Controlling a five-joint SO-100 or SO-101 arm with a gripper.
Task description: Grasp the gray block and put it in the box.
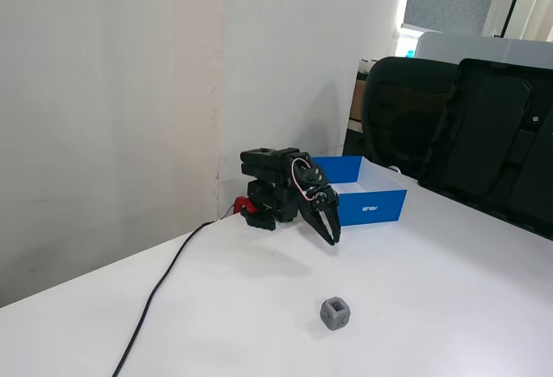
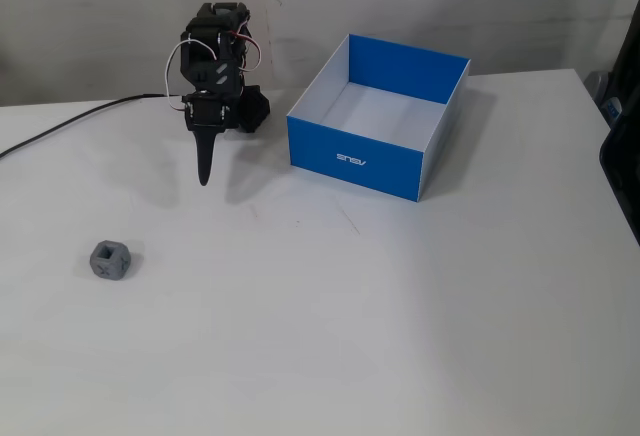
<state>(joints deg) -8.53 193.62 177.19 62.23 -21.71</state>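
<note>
The gray block [image 1: 335, 313] sits alone on the white table toward the front; in a fixed view it lies at the left [image 2: 110, 260]. The blue box [image 1: 370, 194] with white inside stands at the back of the table, empty [image 2: 378, 116]. My gripper [image 1: 331, 237] hangs folded near the arm's base, fingertips pointing down just above the table [image 2: 204, 178]. Its jaws look closed together and hold nothing. It is well apart from the block and beside the box.
A black cable [image 1: 160, 295] runs from the arm base across the table's left side. Black office chairs [image 1: 467, 122] stand behind the table's far edge. A white wall [image 1: 112, 92] is close behind the arm.
</note>
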